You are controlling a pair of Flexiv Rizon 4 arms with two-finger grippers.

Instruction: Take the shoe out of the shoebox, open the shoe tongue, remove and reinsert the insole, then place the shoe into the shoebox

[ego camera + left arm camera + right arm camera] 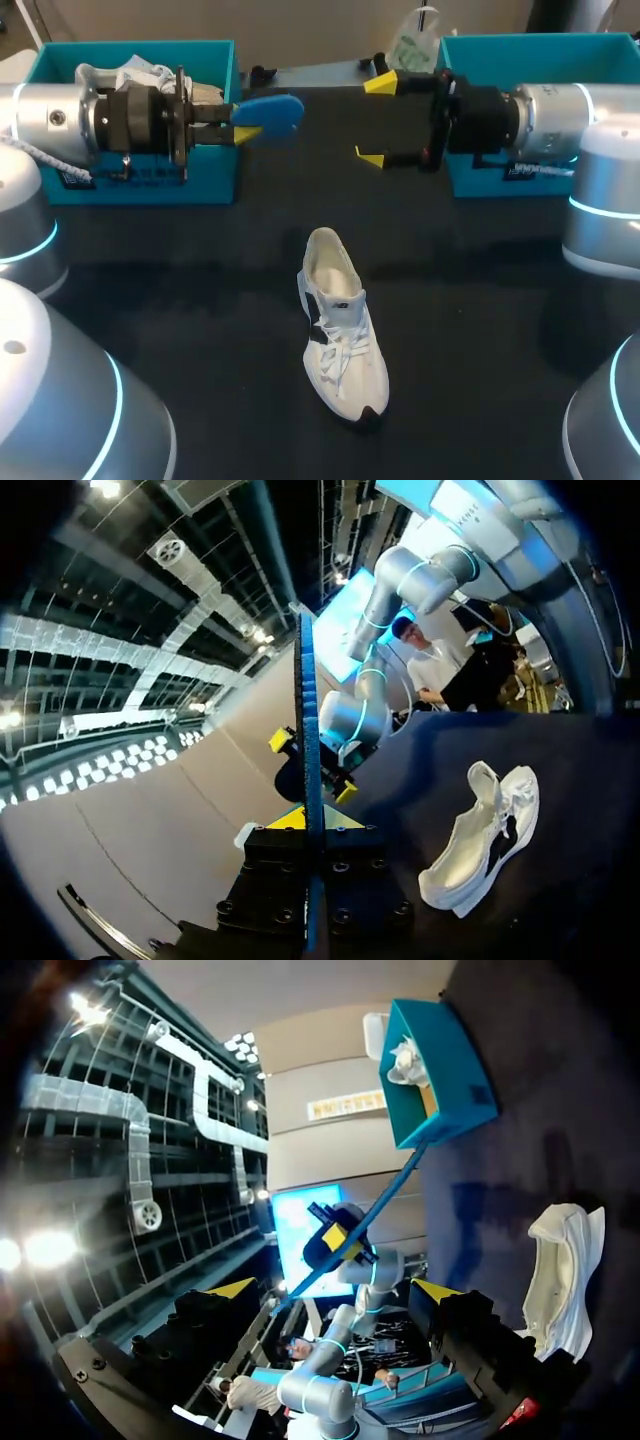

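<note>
**Insole out, held by left; shoe on table below both grippers**

Left gripper [245, 118] was clamped on the blue insole [268, 110]. In the left wrist view the insole [309, 780] showed edge-on between the fingers, sticking out past the tips toward the right gripper [378, 120]. The right gripper's fingers were spread wide with nothing between them. From the right wrist view the insole [375, 1210] crossed ahead of that open gap without touching either finger.

The white shoe [340, 320] lay on the table [200, 290], sole down, outside both boxes. It sat below both sets of fingers and well apart from them, roughly between the two. Its long axis ran from the heel, at the end nearer the fingers, to the toe pointing away from them. The heel opening faced up.

The left shoebox [215, 160] stood behind the left gripper, the right shoebox [480, 45] behind the right one.

Judgement: reinsertion comes next. The insole has to come down and turn to line up with the shoe's axis. The right fingers looked slightly nearer the heel, free to steady the shoe. Tongue state hard to tell.
</note>
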